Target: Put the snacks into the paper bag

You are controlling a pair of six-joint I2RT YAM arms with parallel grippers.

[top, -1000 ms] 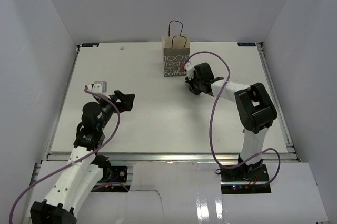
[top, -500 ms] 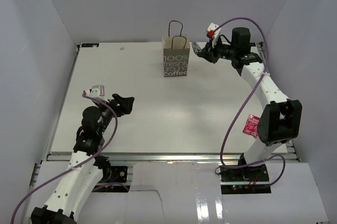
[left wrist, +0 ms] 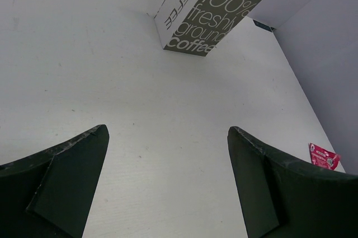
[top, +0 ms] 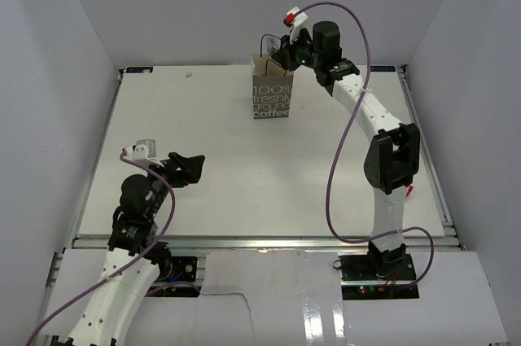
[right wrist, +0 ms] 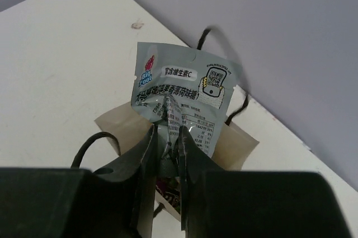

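Observation:
The grey-brown paper bag stands upright at the back middle of the table; it also shows in the left wrist view. My right gripper hovers over its open mouth. In the right wrist view the gripper is shut on a silvery grey packet, held above the bag's rim. A dark purple packet lies inside the bag. A red packet lies on the table at the right, mostly hidden behind the right arm in the top view. My left gripper is open and empty, well above the table.
White walls enclose the table on three sides. The raised table edge runs along the right. The right arm's purple cable loops over the right half of the table.
My right arm has swung left from beside the bag to above its mouth, carrying the silvery packet. The left arm has hardly moved.

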